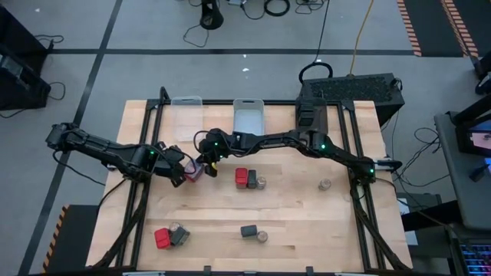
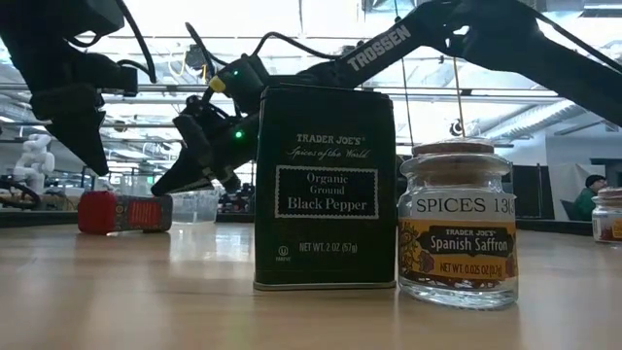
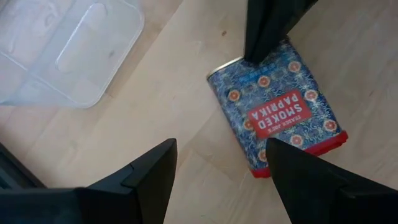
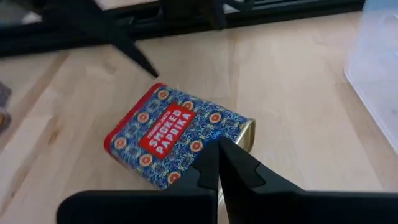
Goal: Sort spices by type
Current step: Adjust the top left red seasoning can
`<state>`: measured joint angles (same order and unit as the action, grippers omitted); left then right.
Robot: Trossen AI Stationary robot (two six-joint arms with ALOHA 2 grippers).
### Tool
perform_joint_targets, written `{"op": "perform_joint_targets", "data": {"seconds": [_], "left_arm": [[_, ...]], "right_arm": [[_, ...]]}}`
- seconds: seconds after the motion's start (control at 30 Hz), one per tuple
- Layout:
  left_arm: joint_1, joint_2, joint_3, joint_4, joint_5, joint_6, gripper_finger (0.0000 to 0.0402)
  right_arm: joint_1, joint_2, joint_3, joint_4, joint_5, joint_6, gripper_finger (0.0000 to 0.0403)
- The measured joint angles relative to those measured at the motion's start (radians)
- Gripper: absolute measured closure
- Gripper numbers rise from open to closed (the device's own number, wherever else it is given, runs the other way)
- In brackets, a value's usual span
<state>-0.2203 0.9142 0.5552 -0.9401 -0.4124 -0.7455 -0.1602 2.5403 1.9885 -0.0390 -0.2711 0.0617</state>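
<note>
Sorting barely begun: the spices (image 1: 247, 179) lie scattered mid-table, both bins (image 1: 248, 116) at the far edge empty. Left gripper (image 3: 221, 165) open over a flat paprika tin (image 3: 277, 107); closed right gripper (image 4: 219, 163) touches it.

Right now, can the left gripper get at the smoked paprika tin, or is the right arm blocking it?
Probably yes. The left gripper is open just above the smoked paprika tin, which lies flat on the table. The shut right gripper touches only the tin's far end, so the near end looks free.
</note>
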Motion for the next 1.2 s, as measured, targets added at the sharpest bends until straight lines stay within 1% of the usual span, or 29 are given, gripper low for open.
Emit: {"op": "perform_joint_targets", "data": {"seconds": [0.23,0.4,0.47,0.53,0.57,0.73,0.87,1.2], "left_arm": [[0.000,-0.001,0.002,0.020,0.007,0.018,0.0149],[0.000,-0.001,0.002,0.036,-0.002,0.029,0.0149],[0.000,-0.002,0.002,0.045,-0.024,0.047,0.0149],[0.000,-0.005,0.009,0.038,-0.082,0.047,0.0149],[0.000,-0.010,0.017,0.038,-0.106,0.043,0.0149],[-0.007,-0.053,0.049,0.059,-0.168,0.030,0.0149],[-0.007,-0.076,0.054,0.097,-0.172,0.053,0.0149],[-0.007,-0.080,0.054,0.093,-0.168,0.054,0.0149]], "right_arm": [[-0.021,0.001,0.000,-0.035,-0.002,0.098,0.0402],[-0.024,0.001,-0.001,-0.043,0.001,0.106,0.0402],[-0.025,0.002,-0.002,-0.060,0.009,0.106,0.0402],[-0.025,0.014,-0.010,-0.104,0.011,0.107,0.0403],[-0.026,0.017,-0.008,-0.099,0.005,0.104,0.0403],[-0.029,0.012,-0.007,-0.122,0.011,0.083,0.0403],[-0.030,0.012,-0.007,-0.114,0.010,0.080,0.0403],[-0.032,-0.009,0.005,-0.104,0.015,0.012,0.0403]]}}
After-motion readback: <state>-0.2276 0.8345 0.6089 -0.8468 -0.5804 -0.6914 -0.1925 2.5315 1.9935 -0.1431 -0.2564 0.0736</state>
